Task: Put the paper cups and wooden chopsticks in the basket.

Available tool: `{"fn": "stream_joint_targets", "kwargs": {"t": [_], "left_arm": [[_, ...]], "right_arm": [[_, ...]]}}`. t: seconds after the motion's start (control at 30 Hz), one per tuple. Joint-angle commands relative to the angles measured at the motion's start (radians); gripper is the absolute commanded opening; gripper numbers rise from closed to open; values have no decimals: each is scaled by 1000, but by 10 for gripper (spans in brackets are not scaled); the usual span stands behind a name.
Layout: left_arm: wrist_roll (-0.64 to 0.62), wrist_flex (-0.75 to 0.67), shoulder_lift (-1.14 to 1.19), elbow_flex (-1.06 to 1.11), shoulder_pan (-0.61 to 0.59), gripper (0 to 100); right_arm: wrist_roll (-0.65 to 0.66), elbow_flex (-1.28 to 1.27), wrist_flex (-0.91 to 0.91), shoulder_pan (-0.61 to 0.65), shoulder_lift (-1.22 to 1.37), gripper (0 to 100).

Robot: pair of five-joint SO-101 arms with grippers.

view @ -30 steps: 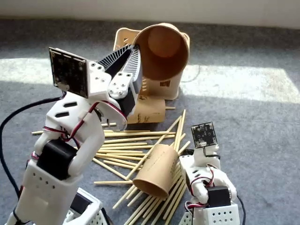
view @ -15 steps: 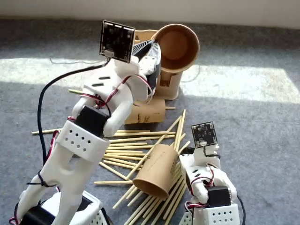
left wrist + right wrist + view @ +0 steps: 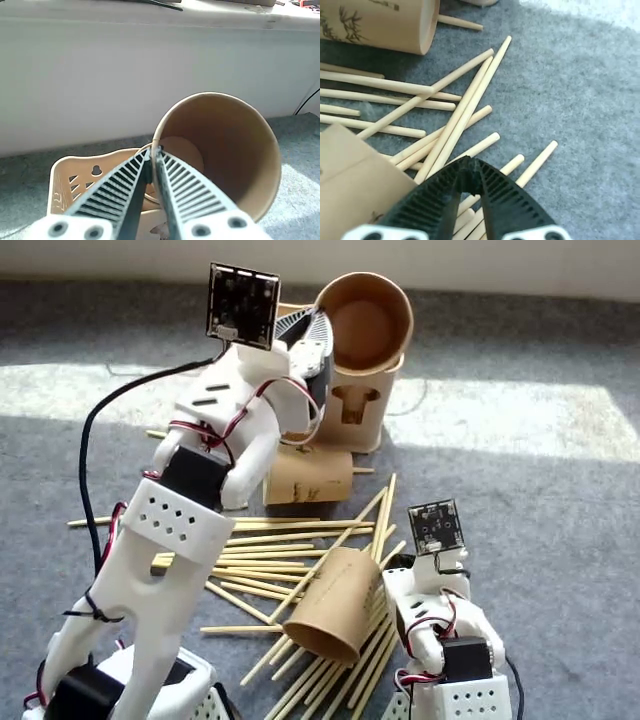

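Grey carpet [image 3: 560, 530], sunlit band across it; held paper cup [image 3: 225, 150] tilted mouth-out just above basket [image 3: 362, 415], rim pinched between all-but-closed fingers of left gripper [image 3: 152, 149]. Not yet dropped in, and two more lying on their sides outside — printed cup [image 3: 310, 478] just beside basket, front cup [image 3: 335, 605] on scattered chopsticks [image 3: 270, 540]. Right gripper [image 3: 468, 175] closed on nothing, low over chopsticks — most of job judged left.

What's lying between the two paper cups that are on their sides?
Loose wooden chopsticks, spread over the grey carpet between the far cup by the basket and the near cup, seen in the high view.
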State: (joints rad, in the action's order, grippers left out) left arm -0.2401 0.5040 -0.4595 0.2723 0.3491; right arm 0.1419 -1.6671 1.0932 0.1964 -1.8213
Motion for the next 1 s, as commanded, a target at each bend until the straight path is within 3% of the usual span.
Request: {"fn": "stream_joint_targets", "kwargs": {"t": [0.0,0.97], "left_arm": [[-66,-8,-4,-93,-2,6],[-81,-11,8,-41,-48,6]], "right_arm": [[0,-10,-27,-19,-10,6],[0,-10,-27,-19,-10,6]]}}
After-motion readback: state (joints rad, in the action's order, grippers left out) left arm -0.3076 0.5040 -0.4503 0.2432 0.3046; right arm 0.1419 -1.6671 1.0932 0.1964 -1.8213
